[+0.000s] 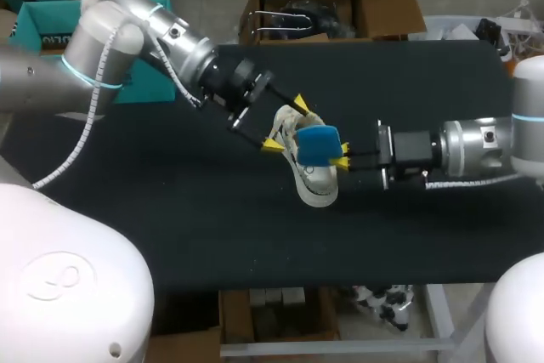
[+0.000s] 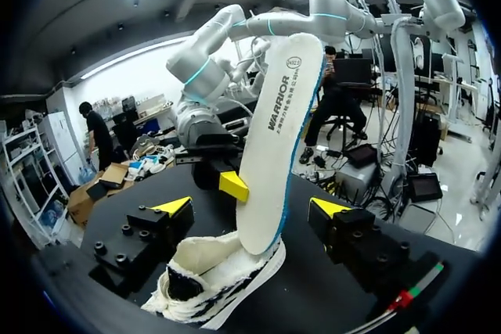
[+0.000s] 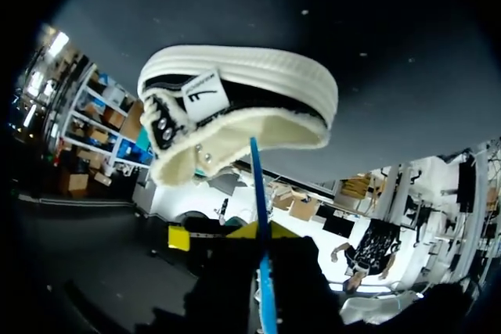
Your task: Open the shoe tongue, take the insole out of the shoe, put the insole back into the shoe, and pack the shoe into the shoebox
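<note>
The left gripper (image 2: 251,207) is closest, its black finger blocks (image 2: 145,240) and yellow tips spread wide on either side of the shoe (image 2: 200,279). I cannot tell whether they touch it. The shoe is a cream low sneaker with a black side panel and a ribbed white sole. It rests on the black table (image 1: 170,210) near the middle, between the two arms.

The insole (image 2: 278,138) stands upright out of the shoe, white on one face with a blue edge. Its lower end meets the shoe's mouth. In the head view its blue face (image 1: 319,144) rises above the heel end.

The right gripper (image 1: 342,155) comes in from the right and pinches the insole partway up. One yellow tip presses the white face and the other is hidden behind it. From the right wrist, the insole (image 3: 263,271) shows edge-on as a thin blue line running out toward the shoe (image 3: 235,91) just ahead.
</note>
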Tool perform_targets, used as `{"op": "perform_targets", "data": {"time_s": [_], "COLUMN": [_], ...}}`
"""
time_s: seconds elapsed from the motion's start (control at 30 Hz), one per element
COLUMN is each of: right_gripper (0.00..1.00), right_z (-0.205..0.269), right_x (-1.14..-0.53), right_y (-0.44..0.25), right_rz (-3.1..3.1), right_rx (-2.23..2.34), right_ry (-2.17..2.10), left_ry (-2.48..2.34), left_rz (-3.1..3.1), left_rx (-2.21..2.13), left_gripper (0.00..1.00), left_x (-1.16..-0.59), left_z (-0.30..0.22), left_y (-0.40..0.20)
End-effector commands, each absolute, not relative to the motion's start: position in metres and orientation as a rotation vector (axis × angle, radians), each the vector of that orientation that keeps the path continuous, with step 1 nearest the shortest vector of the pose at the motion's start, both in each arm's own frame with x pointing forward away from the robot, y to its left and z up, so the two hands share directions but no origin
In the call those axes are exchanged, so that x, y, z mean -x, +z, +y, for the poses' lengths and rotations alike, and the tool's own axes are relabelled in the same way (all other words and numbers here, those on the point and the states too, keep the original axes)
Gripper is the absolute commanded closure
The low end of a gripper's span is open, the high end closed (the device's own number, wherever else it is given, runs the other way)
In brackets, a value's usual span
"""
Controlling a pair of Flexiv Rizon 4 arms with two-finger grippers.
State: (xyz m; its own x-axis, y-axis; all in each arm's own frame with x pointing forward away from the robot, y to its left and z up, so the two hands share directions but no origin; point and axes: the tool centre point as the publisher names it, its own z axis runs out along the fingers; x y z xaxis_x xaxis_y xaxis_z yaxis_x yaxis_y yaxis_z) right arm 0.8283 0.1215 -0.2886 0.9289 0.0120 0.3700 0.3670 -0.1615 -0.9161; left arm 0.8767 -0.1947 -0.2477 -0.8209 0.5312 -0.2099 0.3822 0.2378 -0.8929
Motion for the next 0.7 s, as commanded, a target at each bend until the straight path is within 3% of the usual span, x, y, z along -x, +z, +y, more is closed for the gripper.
{"op": "perform_targets", "data": {"time_s": [0.03, 0.7], "right_gripper": [1.0, 1.0], "right_z": [0.12, 0.125], "right_x": [-0.83, -0.777], "right_y": [-0.29, -0.283], "right_rz": [-0.35, -0.44], "right_rx": [1.696, 1.679], "right_ry": [-0.254, -0.18], "left_ry": [1.533, 1.223], "left_rz": [-2.132, -1.912], "left_rx": [0.946, 1.021], "left_gripper": [0.0, 0.0], "left_x": [-0.906, -0.907], "left_z": [-0.179, -0.174], "left_y": [-0.246, -0.244]}}
